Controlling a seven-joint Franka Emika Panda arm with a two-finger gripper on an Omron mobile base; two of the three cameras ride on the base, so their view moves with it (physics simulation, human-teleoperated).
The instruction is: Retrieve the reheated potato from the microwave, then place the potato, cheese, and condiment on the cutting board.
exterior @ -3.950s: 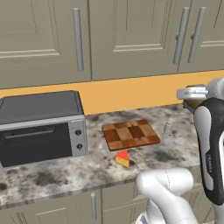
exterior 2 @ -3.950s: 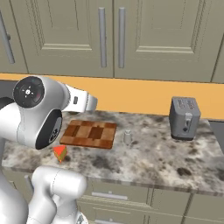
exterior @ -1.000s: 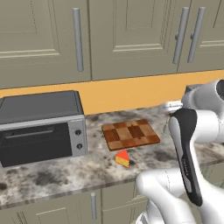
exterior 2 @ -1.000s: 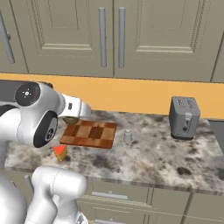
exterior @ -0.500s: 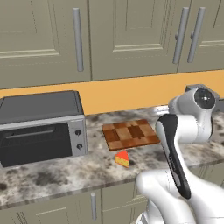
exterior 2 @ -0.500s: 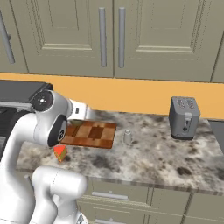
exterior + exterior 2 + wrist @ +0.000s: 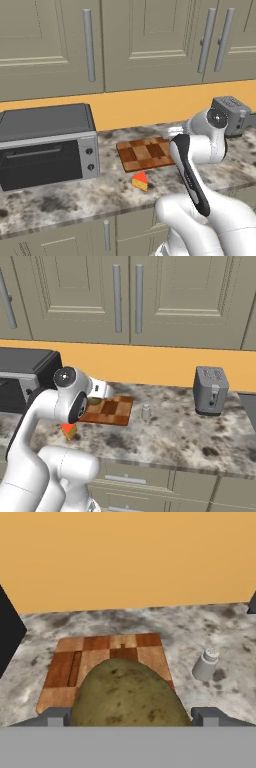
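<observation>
Speckled grey granite counter (image 7: 60,200) — checkered reddish-brown wooden cutting board (image 7: 100,657) as landmark. Oval olive-brown potato (image 7: 125,694): above the board's near edge, apparently pinched between the gripper's (image 7: 131,716) wide-spread fingers; firm, rounded, roll-prone — hold across its middle.

Light is even and soft across all three pictures, bright without any clear source. The cupboard doors (image 7: 145,45) and orange wall (image 7: 125,557) look flat, with no glare. Shadows are faint: a thin dark patch under the cheese (image 7: 140,181) and under the toaster (image 7: 211,390) on the counter (image 7: 190,441). Everything is sharp, edges straight. In the hand view the potato (image 7: 125,694) looms large and slightly soft.
</observation>
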